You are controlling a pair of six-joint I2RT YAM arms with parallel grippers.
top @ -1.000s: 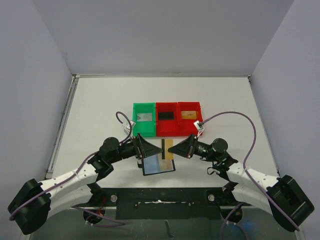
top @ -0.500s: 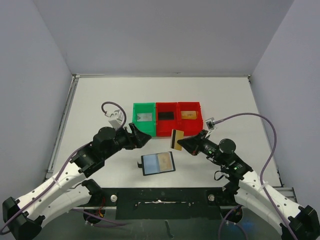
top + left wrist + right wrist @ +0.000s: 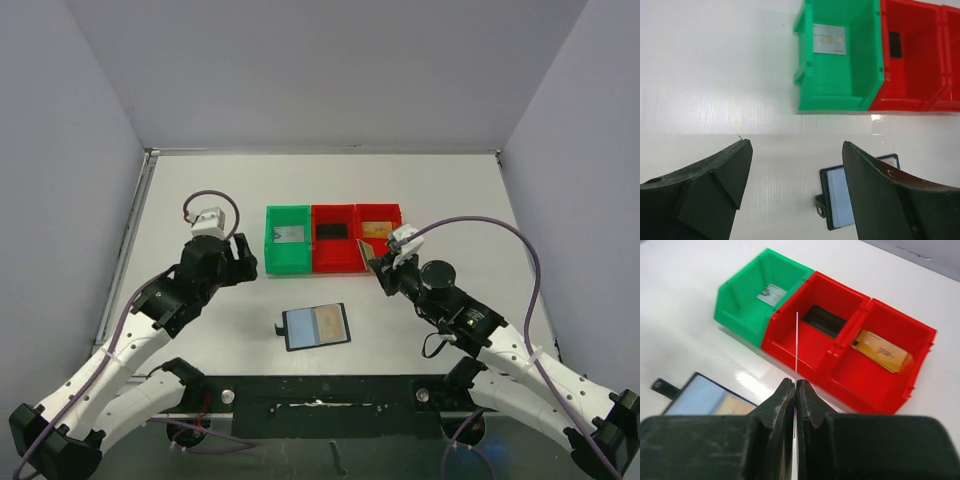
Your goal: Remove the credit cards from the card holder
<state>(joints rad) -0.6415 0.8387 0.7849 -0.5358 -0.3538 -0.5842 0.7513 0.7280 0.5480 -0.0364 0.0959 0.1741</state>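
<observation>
The card holder lies open and flat on the table, its bluish inner pocket up with a tan patch showing; the left wrist view shows its strap tab. My right gripper is shut on a thin card, seen edge-on, held upright just in front of the red bins. A pale grey card lies in the green bin, a black card in the middle red bin, a gold card in the right red bin. My left gripper hangs open and empty, left of the green bin.
The green bin and two red bins stand side by side in a row behind the card holder. Purple cables loop off both wrists. Walls close in the table on the left, back and right.
My right gripper took a gold card from my left gripper and carried it back and right towards the red bins. My left arm drew away to the left, its jaws opening wider.
</observation>
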